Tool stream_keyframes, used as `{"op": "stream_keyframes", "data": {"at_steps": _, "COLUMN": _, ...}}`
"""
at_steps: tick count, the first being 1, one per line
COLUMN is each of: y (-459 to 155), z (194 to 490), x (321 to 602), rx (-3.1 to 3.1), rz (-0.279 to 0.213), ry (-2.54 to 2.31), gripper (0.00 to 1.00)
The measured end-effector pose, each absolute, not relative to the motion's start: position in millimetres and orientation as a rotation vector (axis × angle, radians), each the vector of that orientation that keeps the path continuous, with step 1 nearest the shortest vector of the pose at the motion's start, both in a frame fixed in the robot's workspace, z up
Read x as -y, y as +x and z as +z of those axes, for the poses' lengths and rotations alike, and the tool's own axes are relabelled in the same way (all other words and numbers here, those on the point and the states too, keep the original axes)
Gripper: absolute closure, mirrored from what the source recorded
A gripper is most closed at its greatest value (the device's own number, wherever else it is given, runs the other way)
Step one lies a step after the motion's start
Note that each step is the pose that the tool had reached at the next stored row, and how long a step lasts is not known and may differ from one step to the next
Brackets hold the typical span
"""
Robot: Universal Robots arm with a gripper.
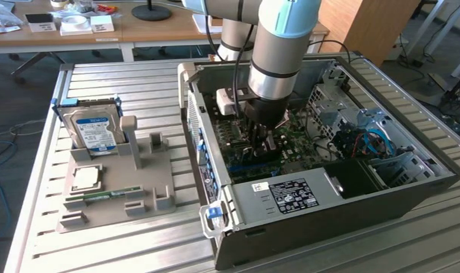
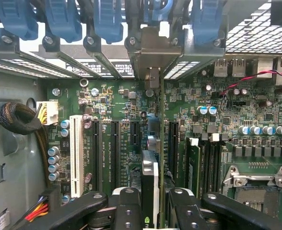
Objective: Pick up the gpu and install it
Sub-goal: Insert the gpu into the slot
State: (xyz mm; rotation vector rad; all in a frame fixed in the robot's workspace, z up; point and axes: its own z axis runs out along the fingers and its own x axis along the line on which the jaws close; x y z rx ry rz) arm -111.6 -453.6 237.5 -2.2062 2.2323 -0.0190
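Note:
The gpu (image 2: 149,179) stands on edge between my gripper's (image 2: 153,211) black fingers (image 2: 126,206), seen end-on as a thin card. Its metal bracket (image 2: 150,52) reaches the rear slot openings of the case. Directly below the card lie the green motherboard's (image 2: 112,103) black expansion slots; whether the card sits in one I cannot tell. In the exterior view my gripper (image 1: 264,142) is down inside the open computer case (image 1: 328,193), shut on the gpu (image 1: 261,152), which is mostly hidden by the wrist.
Blue slot latches (image 2: 59,19) line the case's rear wall. A white slot (image 2: 75,153), memory sticks (image 2: 193,163) and the CPU socket (image 2: 256,187) flank the card. Outside the case, a grey fixture (image 1: 143,196) holds a hard drive (image 1: 93,128), a processor chip (image 1: 86,177) and a memory stick (image 1: 100,195).

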Motion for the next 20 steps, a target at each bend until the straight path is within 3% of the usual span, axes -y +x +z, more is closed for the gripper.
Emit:
{"op": "stream_keyframes", "data": {"at_steps": 12, "y": -111.7, "z": 237.0, "x": 453.5, "rx": -2.232, "rz": -0.018, "ry": -2.205, "gripper": 0.72}}
{"op": "stream_keyframes", "data": {"at_steps": 18, "y": -111.6, "z": 237.6, "x": 453.6, "rx": -2.232, "rz": -0.019, "ry": -2.206, "gripper": 0.48}}
{"op": "stream_keyframes", "data": {"at_steps": 20, "y": -111.6, "z": 237.5, "x": 453.6, "rx": -2.232, "rz": -0.019, "ry": -2.206, "gripper": 0.48}}
